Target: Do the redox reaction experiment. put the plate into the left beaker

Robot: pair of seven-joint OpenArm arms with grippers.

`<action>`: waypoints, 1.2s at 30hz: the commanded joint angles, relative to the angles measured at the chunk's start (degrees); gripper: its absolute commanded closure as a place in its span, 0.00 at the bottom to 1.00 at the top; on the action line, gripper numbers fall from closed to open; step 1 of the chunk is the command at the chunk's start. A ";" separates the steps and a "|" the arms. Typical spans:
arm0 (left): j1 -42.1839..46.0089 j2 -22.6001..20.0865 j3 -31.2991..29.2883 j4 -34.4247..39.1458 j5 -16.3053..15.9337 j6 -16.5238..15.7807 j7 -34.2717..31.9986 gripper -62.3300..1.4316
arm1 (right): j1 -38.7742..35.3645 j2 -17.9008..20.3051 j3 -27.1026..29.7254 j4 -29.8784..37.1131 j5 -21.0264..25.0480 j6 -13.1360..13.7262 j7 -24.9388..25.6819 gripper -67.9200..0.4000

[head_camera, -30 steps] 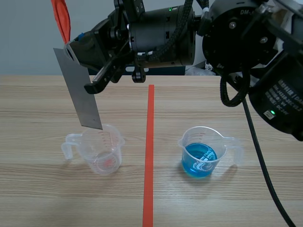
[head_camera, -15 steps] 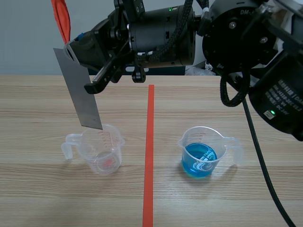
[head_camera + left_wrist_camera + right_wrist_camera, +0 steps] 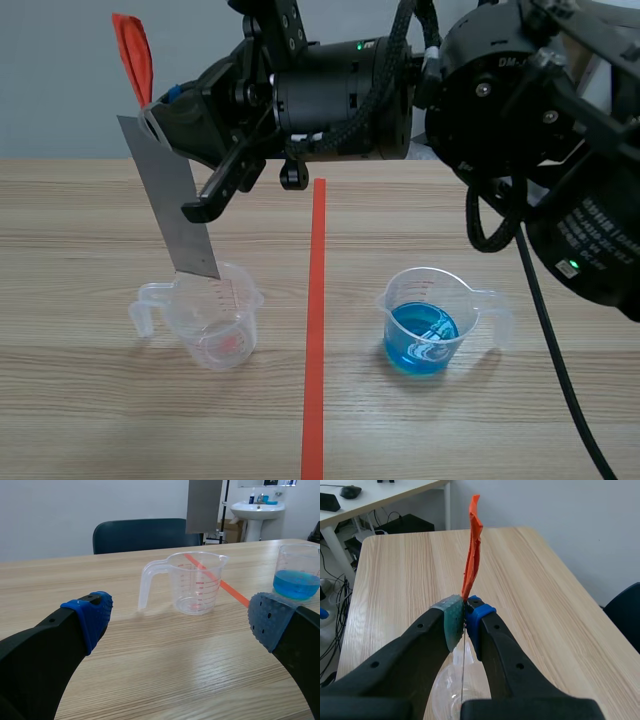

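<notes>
A grey metal plate (image 3: 172, 205) with an orange-red strip (image 3: 133, 55) at its top hangs tilted, its lower corner just above the rim of the empty clear left beaker (image 3: 215, 320). My right gripper (image 3: 155, 115), reaching across from the right, is shut on the plate's top edge. In the right wrist view the pads (image 3: 454, 622) pinch the thin plate (image 3: 463, 672) above the beaker (image 3: 445, 695). My left gripper (image 3: 180, 619) is open low over the table, with the empty beaker (image 3: 192, 582) ahead of it and the plate (image 3: 204, 505) above that.
A second beaker (image 3: 425, 325) holding blue liquid stands right of the red tape line (image 3: 316, 320). In the left wrist view this blue beaker (image 3: 298, 572) is beyond the right finger. A dark chair (image 3: 145, 535) stands past the table's edge.
The right gripper has come down a little with the plate, bringing its lower corner closer to the left beaker's rim. The beakers have not moved.
</notes>
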 commanded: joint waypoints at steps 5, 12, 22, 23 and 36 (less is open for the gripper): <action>-0.15 -0.37 0.11 0.96 -0.37 0.07 -2.62 0.08 | 0.63 0.13 0.11 -5.18 -0.31 0.48 5.57 0.99; -0.15 -0.37 0.11 0.96 -0.37 0.07 -2.62 0.08 | 0.66 -0.52 -0.02 -10.82 -0.55 3.50 9.68 0.99; -0.15 -0.39 0.11 0.96 -0.37 0.07 -2.62 0.08 | 0.66 -0.50 -2.25 -13.51 -4.74 3.48 14.51 0.99; -0.15 -0.39 0.11 0.96 -0.37 0.07 -2.62 0.08 | 0.66 -0.50 -2.45 -13.90 -5.29 3.48 15.10 0.99; -0.15 -0.52 0.11 0.96 -0.37 0.07 -2.62 0.08 | 0.66 -2.69 -2.62 -21.42 -11.39 3.52 21.66 0.99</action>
